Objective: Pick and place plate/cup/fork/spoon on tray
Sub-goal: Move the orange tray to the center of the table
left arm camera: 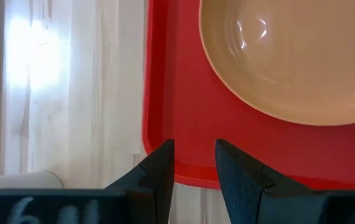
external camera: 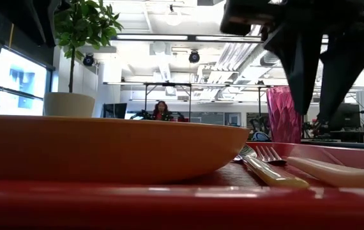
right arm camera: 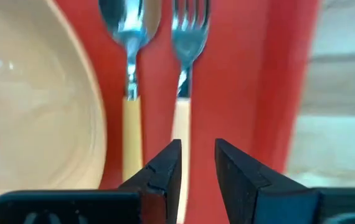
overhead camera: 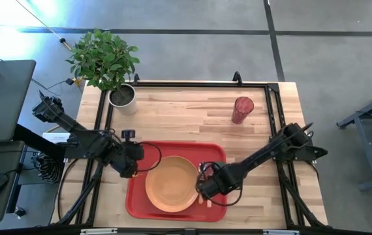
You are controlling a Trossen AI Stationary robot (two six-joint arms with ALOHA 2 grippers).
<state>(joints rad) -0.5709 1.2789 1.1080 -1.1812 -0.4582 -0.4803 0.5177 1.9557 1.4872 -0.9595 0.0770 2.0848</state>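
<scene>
**Plate, fork and spoon on the tray; cup out on the counter**

I see the tray (overhead camera: 176,199) at the near middle of the counter (overhead camera: 186,114). The plate (overhead camera: 172,183) sits on it, filling most of its middle. Just right of the plate, the spoon (right arm camera: 130,68) and fork (right arm camera: 187,62) lie side by side on the tray, parallel, with a narrow strip of red between them. The spoon is the one next to the plate. From table height, I see the fork's tines (external camera: 268,154) past the plate's rim.

My right hand (overhead camera: 207,186) hangs over the right part of the tray, above the cutlery handles. Its fingers (right arm camera: 165,171) stand slightly apart, with a narrow gap between them, holding nothing. The fork's handle shows directly beyond that gap.

My left hand (overhead camera: 132,163) hovers at the tray's left edge, near the plate. Its fingers (left arm camera: 159,171) are also slightly apart and hold nothing.

The cup (overhead camera: 242,109) stands upright on the counter, off the tray, toward the far right and well apart from both hands. A potted plant (overhead camera: 108,65) sits at the far left corner.
</scene>
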